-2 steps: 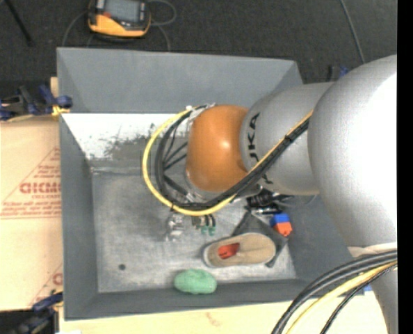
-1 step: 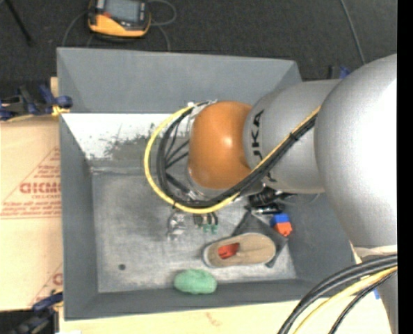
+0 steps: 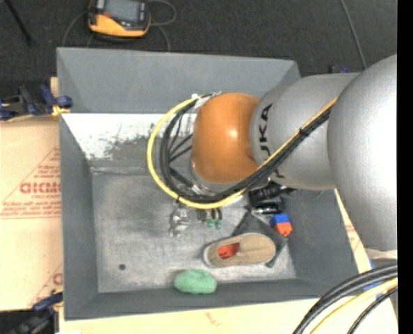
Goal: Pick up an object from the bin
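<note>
Whether the gripper (image 3: 191, 220) is spread or pressed together cannot be told. Only its silvery metal tip shows, and the rest is hidden under the robot's rounded orange cover (image 3: 224, 139). A yellow cable (image 3: 153, 160) loops round the left side of that cover. On the silver-grey arm (image 3: 318, 131), just right of the cover, black letters run upward and read "UKA". A further letter at the cover's edge is hard to make out.

The gripper is low over a bare, scuffed patch of floor near the middle of the grey metal bin (image 3: 78, 207). At least 4 loose things lie toward the bin's near wall, and none of them touches the gripper.

Furthest left is a soft green lump (image 3: 196, 282), against the near wall and well below the gripper in the view. Next is a tan shoe-shaped thing with a grey rim (image 3: 252, 250), lying flat with a small red piece (image 3: 225, 251) in its left end. It is nearer than the green lump and the blue block, just below and to the right of the gripper. Right of that, near the tan thing's upper end, lies a small blue block with an orange end (image 3: 281, 225). Whether the 2 touch cannot be told.
</note>
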{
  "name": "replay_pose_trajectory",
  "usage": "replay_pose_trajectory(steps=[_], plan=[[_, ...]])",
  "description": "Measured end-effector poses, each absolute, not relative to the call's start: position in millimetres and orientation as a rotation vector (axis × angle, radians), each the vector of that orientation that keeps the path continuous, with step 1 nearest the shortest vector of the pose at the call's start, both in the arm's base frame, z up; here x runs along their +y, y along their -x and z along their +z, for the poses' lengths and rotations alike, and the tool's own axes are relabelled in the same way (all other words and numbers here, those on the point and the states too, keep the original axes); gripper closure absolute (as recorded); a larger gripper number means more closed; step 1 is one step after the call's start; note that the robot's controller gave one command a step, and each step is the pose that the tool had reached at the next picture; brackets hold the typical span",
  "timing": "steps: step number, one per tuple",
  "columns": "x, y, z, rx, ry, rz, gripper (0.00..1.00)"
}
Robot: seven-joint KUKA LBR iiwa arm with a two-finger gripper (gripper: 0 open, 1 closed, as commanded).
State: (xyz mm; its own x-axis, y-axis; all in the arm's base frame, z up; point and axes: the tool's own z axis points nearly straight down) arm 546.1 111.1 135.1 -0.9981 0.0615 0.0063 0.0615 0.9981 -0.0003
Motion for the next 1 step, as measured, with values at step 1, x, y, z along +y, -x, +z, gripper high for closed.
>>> replay_pose_trajectory(steps=[1], plan=[[111.4,-547.5,158.0,-3.139,0.097,-0.002,1.00]])
